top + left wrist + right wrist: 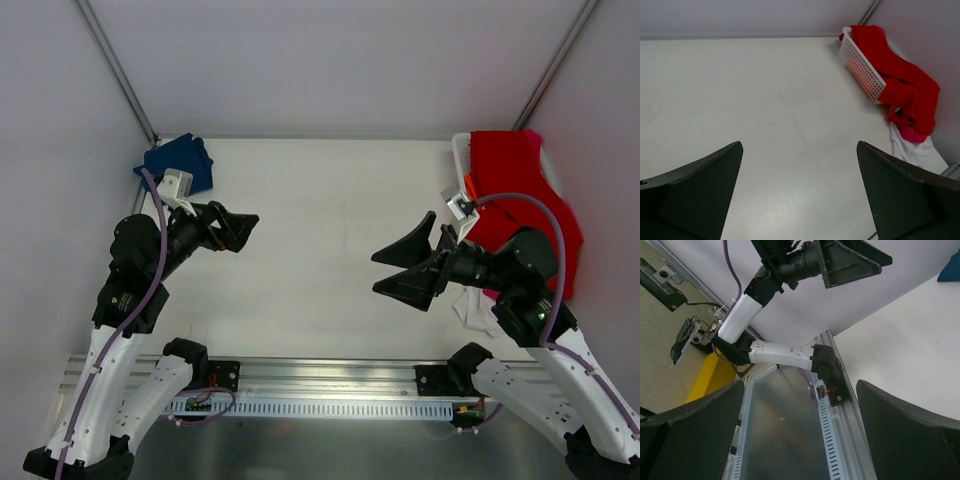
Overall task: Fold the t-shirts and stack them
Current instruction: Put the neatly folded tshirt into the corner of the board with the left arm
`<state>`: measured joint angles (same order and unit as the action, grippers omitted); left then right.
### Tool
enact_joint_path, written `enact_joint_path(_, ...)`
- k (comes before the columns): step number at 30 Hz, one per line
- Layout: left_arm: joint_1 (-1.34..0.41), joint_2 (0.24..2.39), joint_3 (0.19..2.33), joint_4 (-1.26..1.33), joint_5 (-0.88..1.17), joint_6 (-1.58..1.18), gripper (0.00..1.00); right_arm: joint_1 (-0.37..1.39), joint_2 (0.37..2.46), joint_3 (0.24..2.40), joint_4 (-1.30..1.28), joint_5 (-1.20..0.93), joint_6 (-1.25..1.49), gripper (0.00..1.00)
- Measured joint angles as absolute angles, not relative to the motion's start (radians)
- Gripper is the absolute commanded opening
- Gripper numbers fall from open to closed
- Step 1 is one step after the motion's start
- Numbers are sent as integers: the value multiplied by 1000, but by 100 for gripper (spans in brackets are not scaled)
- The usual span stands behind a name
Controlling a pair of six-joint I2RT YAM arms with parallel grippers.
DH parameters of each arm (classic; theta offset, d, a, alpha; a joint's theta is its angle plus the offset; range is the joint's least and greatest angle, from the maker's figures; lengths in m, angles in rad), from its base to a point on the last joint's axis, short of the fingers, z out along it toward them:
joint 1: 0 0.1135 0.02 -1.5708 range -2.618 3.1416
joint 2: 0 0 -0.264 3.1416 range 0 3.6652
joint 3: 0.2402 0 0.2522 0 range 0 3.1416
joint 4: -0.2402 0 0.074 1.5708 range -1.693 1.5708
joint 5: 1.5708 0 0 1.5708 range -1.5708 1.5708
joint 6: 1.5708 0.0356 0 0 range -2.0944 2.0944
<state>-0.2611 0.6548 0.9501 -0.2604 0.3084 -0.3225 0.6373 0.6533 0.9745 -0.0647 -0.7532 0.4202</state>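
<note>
A navy blue t-shirt (pixel 178 162) lies bunched at the table's far left corner; its corner also shows in the right wrist view (pixel 951 270). A red t-shirt (pixel 515 185) drapes over the white basket (pixel 461 160) at the far right, and it shows in the left wrist view too (pixel 905 80). Pink cloth (pixel 912 134) and a white t-shirt (pixel 907 149) hang below the red one. My left gripper (pixel 243 230) is open and empty above the table's left side (pixel 800 150). My right gripper (pixel 376 273) is open and empty, left of the basket (pixel 800 390).
The white table (pixel 320 230) stretches between the arms. Grey walls stand on three sides. An aluminium rail (pixel 330 385) with the arm bases runs along the near edge. The right wrist view shows the left arm (pixel 775 347) and the floor beyond the table.
</note>
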Motion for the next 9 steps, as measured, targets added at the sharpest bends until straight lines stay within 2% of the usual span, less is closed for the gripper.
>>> enact_joint_path(6,-261,579,886,-297,199,-325,97,664,683,891,6,-748,418,100)
enact_joint_path(9,-261,554,890,-291,197,-306,99,674,720,848,40,-738,418,100)
